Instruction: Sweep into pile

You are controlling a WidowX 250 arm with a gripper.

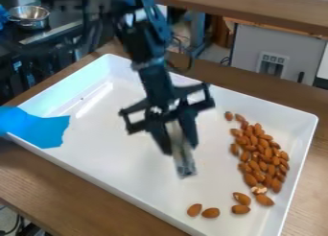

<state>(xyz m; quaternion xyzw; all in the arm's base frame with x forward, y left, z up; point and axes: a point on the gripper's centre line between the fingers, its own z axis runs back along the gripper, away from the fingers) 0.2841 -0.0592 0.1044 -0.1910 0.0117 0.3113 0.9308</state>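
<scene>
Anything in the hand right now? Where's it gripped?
Yes, a short grey bar. The hand has it by the upper end, between the two fingers, with the greyish end sticking out below the fingertips.

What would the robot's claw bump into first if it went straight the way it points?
Probably the floor of the white tray. The claw points down at it, and the bar it holds would get there first. I can't tell how big the gap is.

Blue arm, black cables above.
</scene>
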